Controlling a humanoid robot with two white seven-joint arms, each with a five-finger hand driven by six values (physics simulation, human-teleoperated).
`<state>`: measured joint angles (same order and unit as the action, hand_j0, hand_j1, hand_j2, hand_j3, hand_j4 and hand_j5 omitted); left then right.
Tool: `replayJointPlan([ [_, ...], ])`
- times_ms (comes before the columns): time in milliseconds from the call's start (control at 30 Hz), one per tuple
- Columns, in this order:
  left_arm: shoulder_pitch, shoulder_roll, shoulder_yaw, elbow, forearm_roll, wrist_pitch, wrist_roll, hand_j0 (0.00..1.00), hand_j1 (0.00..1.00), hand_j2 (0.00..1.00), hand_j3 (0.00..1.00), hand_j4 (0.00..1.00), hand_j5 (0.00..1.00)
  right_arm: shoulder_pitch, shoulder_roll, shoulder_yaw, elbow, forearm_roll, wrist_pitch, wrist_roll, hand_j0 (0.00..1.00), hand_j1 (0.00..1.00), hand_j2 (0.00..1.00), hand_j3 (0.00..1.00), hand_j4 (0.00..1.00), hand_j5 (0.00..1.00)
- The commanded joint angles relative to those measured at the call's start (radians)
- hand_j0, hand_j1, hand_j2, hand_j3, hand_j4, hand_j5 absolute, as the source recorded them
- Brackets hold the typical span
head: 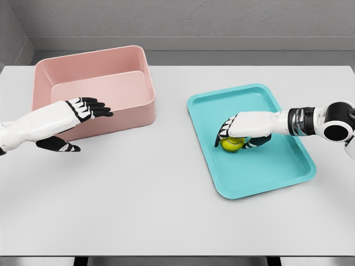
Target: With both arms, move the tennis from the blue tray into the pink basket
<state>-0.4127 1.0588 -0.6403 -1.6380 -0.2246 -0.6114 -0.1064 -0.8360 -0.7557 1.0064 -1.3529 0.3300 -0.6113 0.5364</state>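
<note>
While left hand (83, 113) hovers open, right hand (238, 133) cups tennis ball (232, 144) — blue tray (277, 172)

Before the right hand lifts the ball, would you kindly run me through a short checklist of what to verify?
1. Ball lies in the tray: ok.
2. Right hand is over the ball, fingers curled round it: ok.
3. Grip firm enough to lift: cannot tell; the contact under the palm is hidden.
4. Basket stands upright, and its visible interior is empty: ok.
5. Left hand is open and ready for a handover: ok, though it hangs in front of the basket's near wall, far from the ball.
6. Table between tray and basket has nothing in the way: ok.
</note>
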Motion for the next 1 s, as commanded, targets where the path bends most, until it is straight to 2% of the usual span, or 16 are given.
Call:
replayJointPlan([
  [0, 0.0, 0.001, 0.001, 0.0, 0.007, 0.001, 0.001, 1.0, 1.0, 1.0, 1.0, 1.0, 1.0, 0.0, -0.001, 0.0, 0.0, -0.002, 0.0, 0.004, 0.67, 0.67, 0.67, 0.67, 0.67, 0.67],
  [600, 0.0, 0.004, 0.002, 0.0, 0.008, 0.001, 0.001, 1.0, 1.0, 1.0, 1.0, 1.0, 1.0, -0.015, -0.016, -0.026, -0.023, -0.012, 0.0, 0.0, 0.66, 0.66, 0.66, 0.66, 0.66, 0.66],
  [967, 0.0, 0.006, 0.002, 0.0, 0.008, 0.001, 0.001, 1.0, 1.0, 1.0, 1.0, 1.0, 1.0, -0.029, -0.03, -0.049, -0.078, -0.017, 0.0, -0.007, 0.66, 0.66, 0.66, 0.66, 0.66, 0.66],
])
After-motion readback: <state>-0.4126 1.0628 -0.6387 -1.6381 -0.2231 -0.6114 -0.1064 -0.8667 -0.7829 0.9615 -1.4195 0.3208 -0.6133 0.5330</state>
